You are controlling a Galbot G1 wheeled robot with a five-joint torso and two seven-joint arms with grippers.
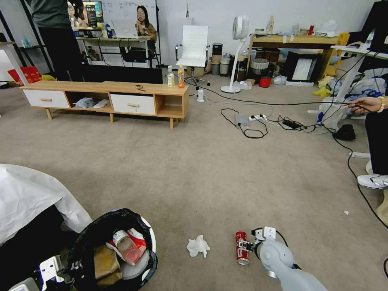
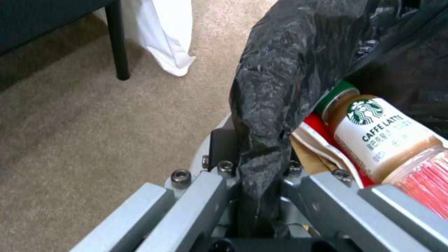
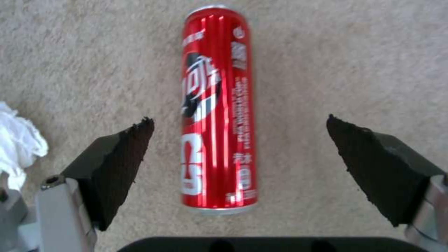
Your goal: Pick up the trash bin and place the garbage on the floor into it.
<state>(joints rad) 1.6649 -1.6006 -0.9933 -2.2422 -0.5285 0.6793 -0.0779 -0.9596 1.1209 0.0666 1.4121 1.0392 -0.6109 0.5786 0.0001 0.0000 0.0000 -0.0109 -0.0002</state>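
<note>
The right gripper (image 3: 240, 140) hangs wide open over the red can (image 3: 218, 108), which lies flat on the carpet (image 1: 210, 169) between its pads, a tissue (image 1: 198, 245) just left. Near left, the left gripper (image 2: 254, 168) clamps the bin (image 1: 147, 238) rim; its wrist view shows a latte bottle (image 2: 378, 136) inside.

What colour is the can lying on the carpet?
The can is bright red with white lettering, clearest in the right wrist view.
</note>
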